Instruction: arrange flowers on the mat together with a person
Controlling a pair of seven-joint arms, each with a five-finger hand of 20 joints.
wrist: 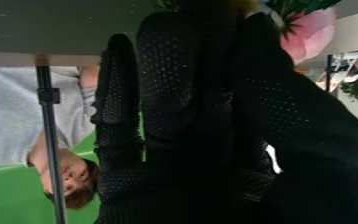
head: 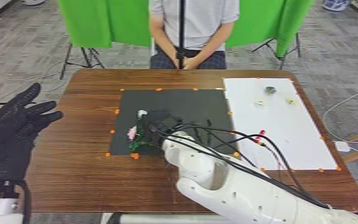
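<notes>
Well, the dark mat [head: 215, 102] has bare wood between it and the left edge of the table [head: 87, 185], with more along its far side, while on its right the white sheet [head: 286, 122] lies just beside it and runs down the table's right side. The right arm [head: 246, 192] crosses the mat's near right corner and part of the sheet, its black cables [head: 286, 182] looping over both. Counting flowers, I see one white [head: 142, 113] and one pink [head: 132, 133] on the mat's left part, with green leaves [head: 138, 145]; on the sheet's far part lie two pale ones [head: 259, 102] and one grey piece [head: 270, 90], and some red [head: 262, 134] shows by the cables. The right hand [head: 162, 120] is low over the mat, near the flowers; whether it grips anything, I cannot tell. The left hand [head: 23, 117] is open, raised beside the table's left edge. Beyond the far edge stand one black pole [head: 182, 30] and a green curtain [head: 100, 22].
</notes>
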